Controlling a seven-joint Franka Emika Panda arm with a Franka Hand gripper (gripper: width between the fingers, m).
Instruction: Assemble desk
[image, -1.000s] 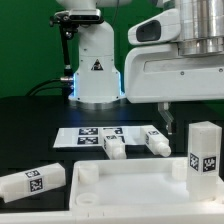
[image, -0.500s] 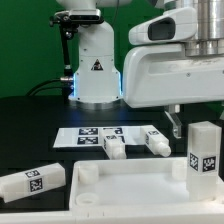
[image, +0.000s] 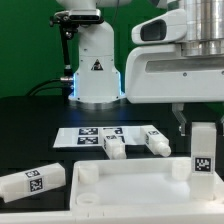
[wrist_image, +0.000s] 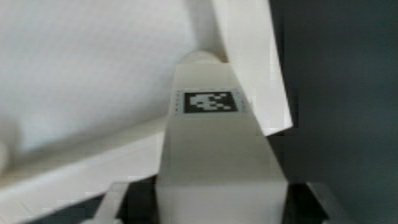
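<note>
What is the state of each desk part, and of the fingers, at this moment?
Desk top: lying flat.
Upright leg: standing at the desk top's end on the exterior view's right, clamped.
Fingers: shut on the upright leg.
Near leg: lying on its side, loose.
Middle leg: lying loose by the marker board.
Far leg: lying loose beside the middle leg.

An upright leg (image: 203, 150) stands at the corner of the desk top (image: 130, 172) on the exterior view's right.
</note>
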